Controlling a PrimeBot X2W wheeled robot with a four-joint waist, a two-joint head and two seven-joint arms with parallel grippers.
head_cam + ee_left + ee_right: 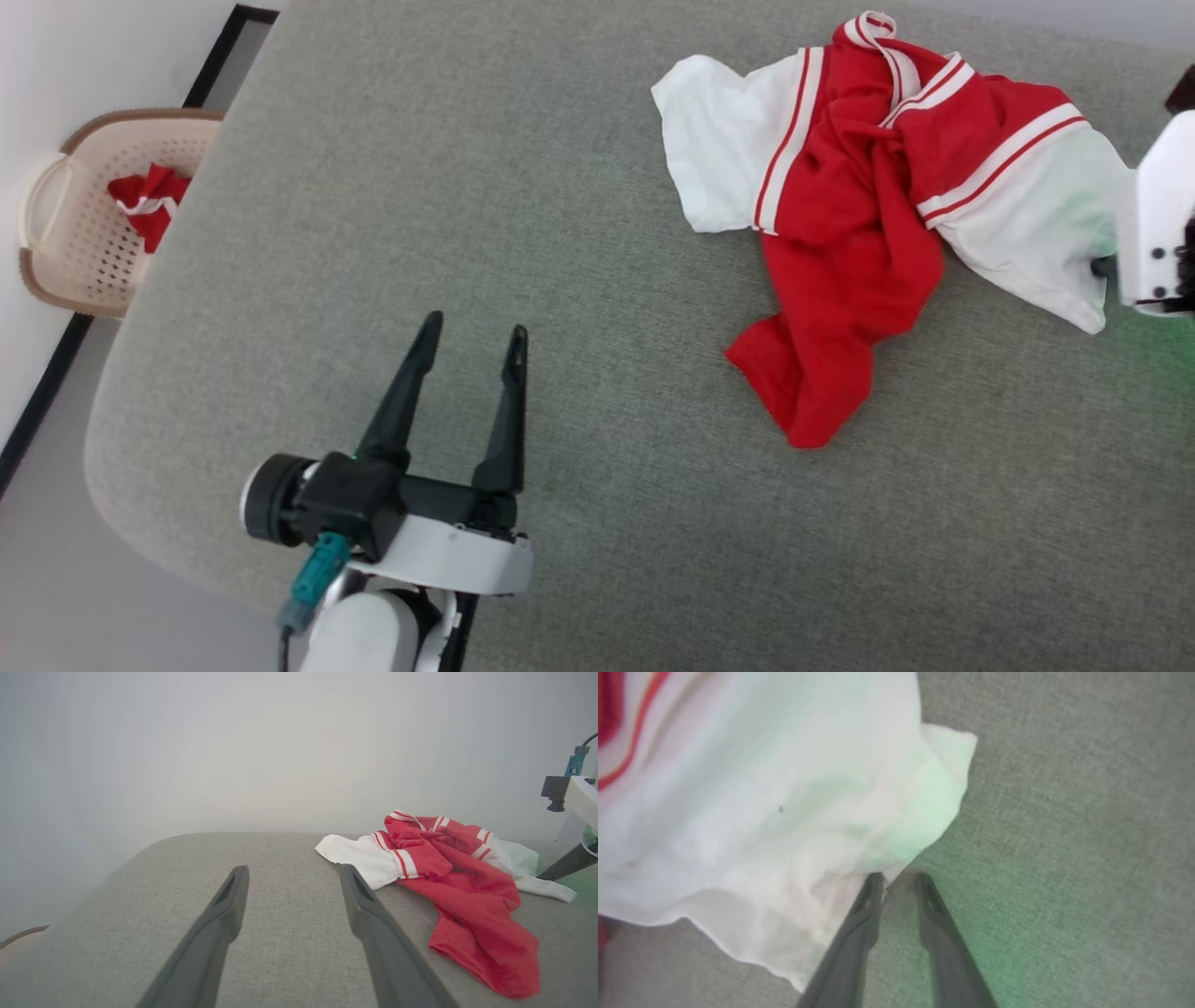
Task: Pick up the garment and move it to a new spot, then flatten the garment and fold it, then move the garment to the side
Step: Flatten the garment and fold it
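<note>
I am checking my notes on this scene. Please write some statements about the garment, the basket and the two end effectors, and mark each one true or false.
1. The garment lies flat and folded on the grey surface. False: it lies crumpled.
2. The left end effector is open and apart from the garment. True.
3. The basket is empty. False: a red cloth lies in it.
4. The right end effector has its tips at the edge of a white sleeve. True.
</note>
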